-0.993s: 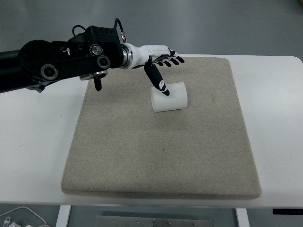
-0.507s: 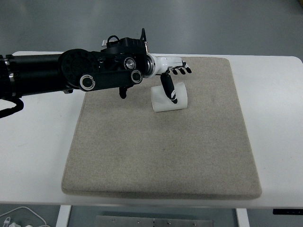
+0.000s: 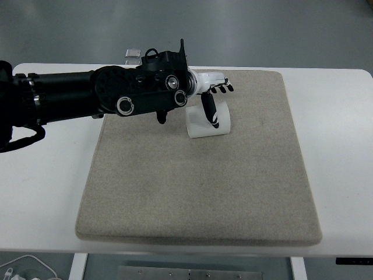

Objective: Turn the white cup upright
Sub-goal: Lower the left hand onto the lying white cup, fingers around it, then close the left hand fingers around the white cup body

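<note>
The smooth white cylindrical cup (image 3: 208, 123) lies on its side toward the far end of the beige rectangular felt mat (image 3: 198, 192), which covers most of the white bench (image 3: 46, 175). The left hand (image 3: 211, 96), white-backed with black fingers, reaches in over the cup from the left side: its thumb (image 3: 208, 111) hangs down across the cup's upper curve while the other fingers are spread beyond it, so the hand looks open and only touching, not yet clasping, though the bulky black forearm (image 3: 116, 96) hides part of the wrist and I cannot be sure how firm the contact is.

The main risk, as I judge it, is the cup rolling. It is round and rests on its curved side, so a push from the thumb alone could send it along the mat, away from the fingers. A grip closed too near the rim could also let the smooth wall slip out, or tip the cup onto its mouth rather than its base.
</note>
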Controlling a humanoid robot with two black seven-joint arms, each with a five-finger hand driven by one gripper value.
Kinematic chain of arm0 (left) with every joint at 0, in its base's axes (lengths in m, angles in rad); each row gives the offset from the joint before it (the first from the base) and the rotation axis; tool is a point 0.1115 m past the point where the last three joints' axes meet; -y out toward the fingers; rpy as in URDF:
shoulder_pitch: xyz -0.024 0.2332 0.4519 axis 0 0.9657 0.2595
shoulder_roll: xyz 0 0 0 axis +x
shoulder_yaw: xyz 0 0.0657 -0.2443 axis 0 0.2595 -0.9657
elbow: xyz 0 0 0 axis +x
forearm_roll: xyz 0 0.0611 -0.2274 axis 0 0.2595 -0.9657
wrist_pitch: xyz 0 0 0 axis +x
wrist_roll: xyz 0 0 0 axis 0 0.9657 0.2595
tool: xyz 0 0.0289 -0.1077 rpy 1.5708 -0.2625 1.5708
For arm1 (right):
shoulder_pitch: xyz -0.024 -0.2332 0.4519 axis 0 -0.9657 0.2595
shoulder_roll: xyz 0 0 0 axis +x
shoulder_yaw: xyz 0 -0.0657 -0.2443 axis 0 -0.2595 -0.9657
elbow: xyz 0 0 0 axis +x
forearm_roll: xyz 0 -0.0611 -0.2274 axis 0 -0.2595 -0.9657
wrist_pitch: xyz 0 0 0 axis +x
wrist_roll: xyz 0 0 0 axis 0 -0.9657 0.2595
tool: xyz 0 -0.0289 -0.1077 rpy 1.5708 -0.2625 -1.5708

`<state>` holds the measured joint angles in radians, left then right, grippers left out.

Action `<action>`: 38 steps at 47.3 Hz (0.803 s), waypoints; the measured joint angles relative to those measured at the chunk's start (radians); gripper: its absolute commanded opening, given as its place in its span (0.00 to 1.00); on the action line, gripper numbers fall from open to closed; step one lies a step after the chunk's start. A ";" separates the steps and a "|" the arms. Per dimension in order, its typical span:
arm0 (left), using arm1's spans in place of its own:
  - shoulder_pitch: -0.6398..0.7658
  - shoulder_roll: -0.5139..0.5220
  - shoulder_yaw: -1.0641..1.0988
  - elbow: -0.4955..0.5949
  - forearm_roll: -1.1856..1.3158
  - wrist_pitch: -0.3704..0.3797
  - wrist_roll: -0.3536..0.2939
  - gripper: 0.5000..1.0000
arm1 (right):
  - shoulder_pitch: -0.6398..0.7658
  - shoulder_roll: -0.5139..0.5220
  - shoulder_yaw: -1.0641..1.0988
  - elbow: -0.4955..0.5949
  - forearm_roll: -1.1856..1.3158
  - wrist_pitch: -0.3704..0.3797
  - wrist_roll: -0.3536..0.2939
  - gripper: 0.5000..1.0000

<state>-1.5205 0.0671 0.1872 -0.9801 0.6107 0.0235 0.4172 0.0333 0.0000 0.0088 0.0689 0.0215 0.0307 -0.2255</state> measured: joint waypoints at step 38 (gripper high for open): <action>0.031 -0.038 0.053 0.031 0.001 -0.002 0.000 0.88 | 0.000 0.000 0.000 0.000 0.000 0.000 0.000 0.86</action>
<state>-1.4895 0.0293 0.2398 -0.9493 0.6113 0.0220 0.4172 0.0331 0.0000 0.0089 0.0686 0.0215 0.0307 -0.2255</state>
